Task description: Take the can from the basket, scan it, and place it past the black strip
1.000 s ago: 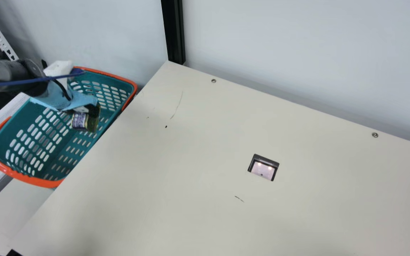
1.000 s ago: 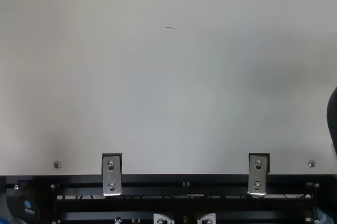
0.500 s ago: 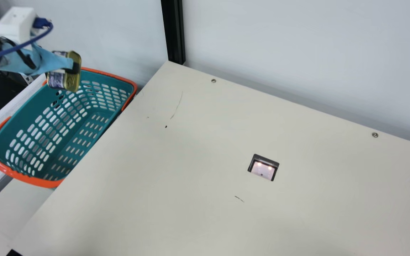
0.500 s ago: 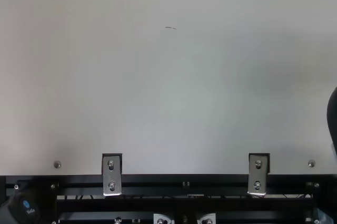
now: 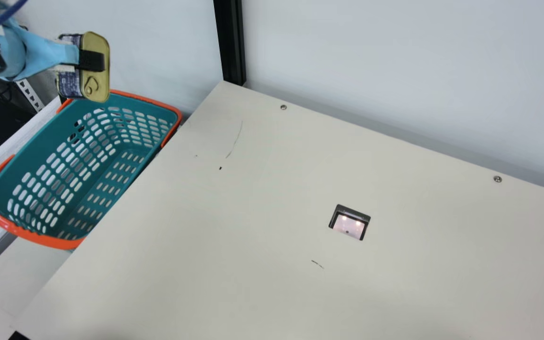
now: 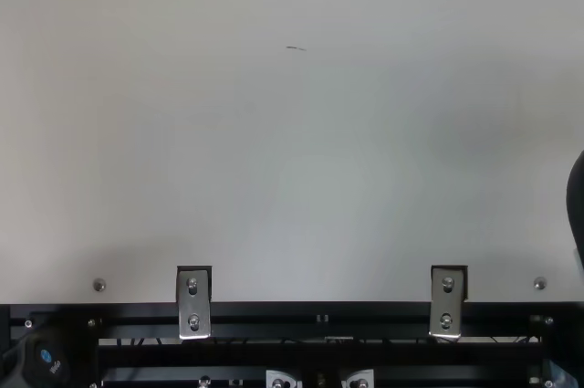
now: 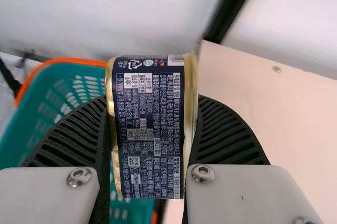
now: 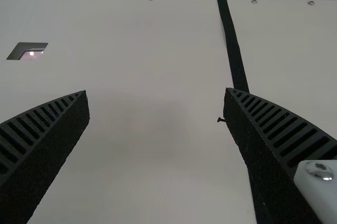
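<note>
One can (image 5: 96,87) aloft by the basket (image 5: 55,242), far left | left end effector (image 7: 152,100) clamped across it, right one (image 8: 156,91) wide, empty | watch: a fast swing toward the scanner (image 5: 350,225) could twist it loose

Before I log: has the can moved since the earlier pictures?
Yes. Against the basket in the main view, the can has gone up and slightly left, from inside it to mostly above its far rim.

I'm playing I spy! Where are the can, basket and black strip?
Can (image 7: 150,129): left wrist view, on its blue label.
Basket (image 5: 55,242): main view, on its orange rim.
Black strip (image 8: 232,45): right wrist view, on its far part.
</note>
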